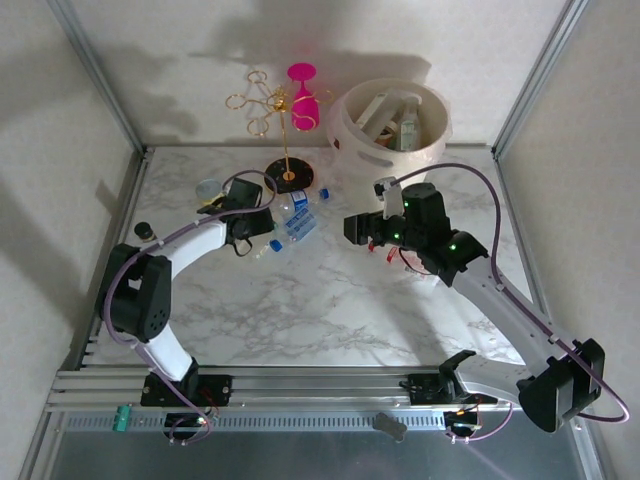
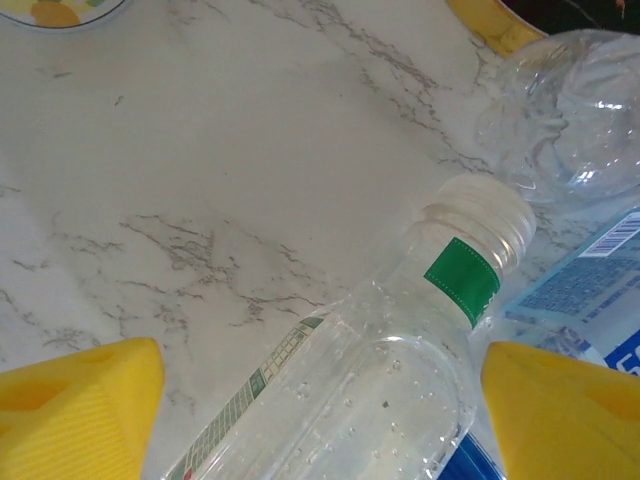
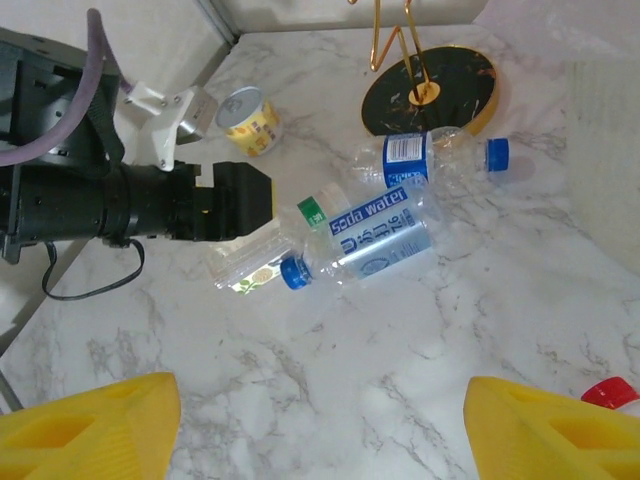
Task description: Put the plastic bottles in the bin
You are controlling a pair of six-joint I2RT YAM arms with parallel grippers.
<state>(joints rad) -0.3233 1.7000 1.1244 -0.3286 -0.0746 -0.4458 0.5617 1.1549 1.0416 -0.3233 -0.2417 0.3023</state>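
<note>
"How did the left gripper (image 2: 320,400) stand?"

"Low over the table (image 1: 330,310), jaws spread wide. The white-cap bottle (image 2: 400,370) lay on its side between the fingers (image 2: 80,410), neck pointing away from the wrist. Neither pad looked to be touching it."

"Much room around it?"

"Bare marble ran off one finger, out to the tub (image 2: 60,8). The other side was crowded. A blue-label bottle (image 2: 590,285) lay just beside that finger, and a clear bottle (image 2: 570,110) sat just past the white cap, with the edge of the stand (image 2: 490,25) beyond it."

"And the right gripper (image 3: 320,425)?"

"Wide apart as well, holding nothing, hanging above the table well short of the pile. Open marble lay between its fingers and those three bottles. A red cap (image 3: 610,393) showed just outside one finger. I couldn't tell what it belonged to."

"The bin (image 1: 440,125)?"

"At the table's far edge, beyond the right gripper, with a few bottles (image 1: 395,120) lying inside it."
</note>
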